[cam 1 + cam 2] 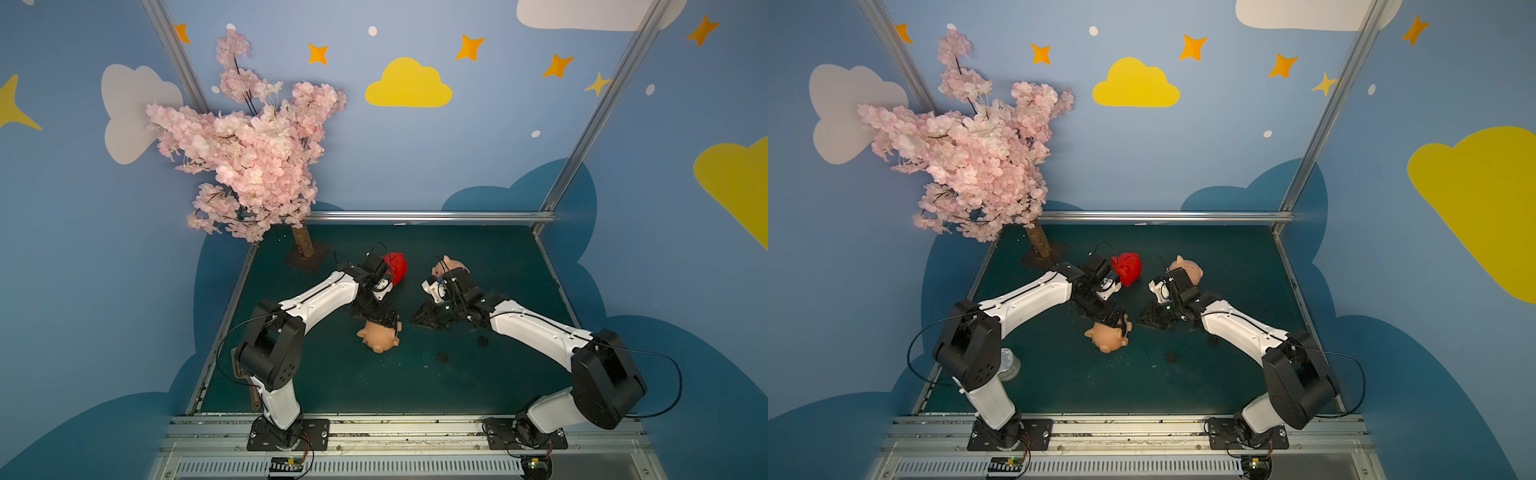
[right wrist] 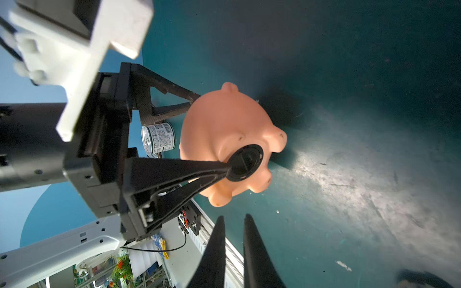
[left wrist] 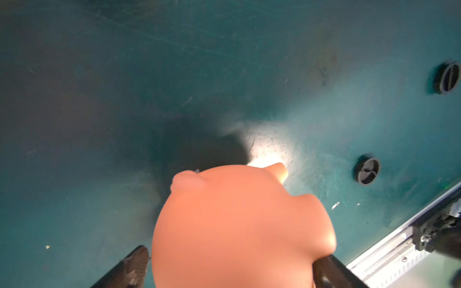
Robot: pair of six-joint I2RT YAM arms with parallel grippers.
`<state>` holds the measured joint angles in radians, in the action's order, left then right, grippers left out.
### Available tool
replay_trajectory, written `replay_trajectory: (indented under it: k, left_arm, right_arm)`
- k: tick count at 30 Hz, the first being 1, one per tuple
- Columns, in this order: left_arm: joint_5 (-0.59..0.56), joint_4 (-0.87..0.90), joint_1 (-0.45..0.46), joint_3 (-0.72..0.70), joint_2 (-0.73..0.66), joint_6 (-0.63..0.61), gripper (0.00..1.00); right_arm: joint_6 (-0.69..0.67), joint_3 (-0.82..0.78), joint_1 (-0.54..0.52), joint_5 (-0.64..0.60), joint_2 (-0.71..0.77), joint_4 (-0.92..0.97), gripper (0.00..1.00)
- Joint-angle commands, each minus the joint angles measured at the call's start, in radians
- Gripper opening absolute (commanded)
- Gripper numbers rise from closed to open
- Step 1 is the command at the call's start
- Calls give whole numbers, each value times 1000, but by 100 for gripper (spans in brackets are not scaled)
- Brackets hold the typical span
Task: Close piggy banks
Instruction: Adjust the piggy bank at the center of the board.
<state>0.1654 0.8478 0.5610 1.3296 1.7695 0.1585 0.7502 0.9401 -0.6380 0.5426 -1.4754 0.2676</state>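
A peach-pink piggy bank [image 1: 380, 340] lies on its side mid-table, and a black plug [image 2: 245, 162] sits in its belly hole. My left gripper [image 1: 384, 323] straddles this pig [image 3: 239, 224], jaws wide open. One finger [image 3: 136, 264] stands apart from its body; the other finger [image 3: 329, 271] is right beside it. My right gripper [image 2: 234, 216] hovers just right of the pig, with a narrow gap between its fingers and nothing in it. A red piggy bank [image 1: 397, 266] and another peach one [image 1: 451, 265] stand farther back in both top views.
Two loose dark plugs [image 1: 483, 341] [image 1: 441, 357] lie on the green mat right of the middle pig, also plain in the left wrist view [image 3: 367, 170]. A pink blossom tree [image 1: 249, 158] stands back left. A small tin can [image 1: 1009, 363] sits at the mat's left edge.
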Motion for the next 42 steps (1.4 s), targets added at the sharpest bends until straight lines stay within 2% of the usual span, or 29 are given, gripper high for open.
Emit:
replay_trajectory:
  k: [1,14,26,31,42]
  left_arm:
    - [-44,62,19,23,1,8,99]
    - [-103,97,62,19,-26,39,99]
    - [-221,161,51,79,68,32,93]
    - [-286,164,28,81,72,53,88]
    - [-316,112,-61,92,112,61,82]
  right_arm:
    - [-31,-20,20,-13,45,43,16]
    - [-40,-44,62,-56,162,107,16]
    - [-62,-15,82,-66,186,148,16]
    - [-71,-20,92,-60,186,147,16]
    - [-81,-44,110,-48,188,116,16]
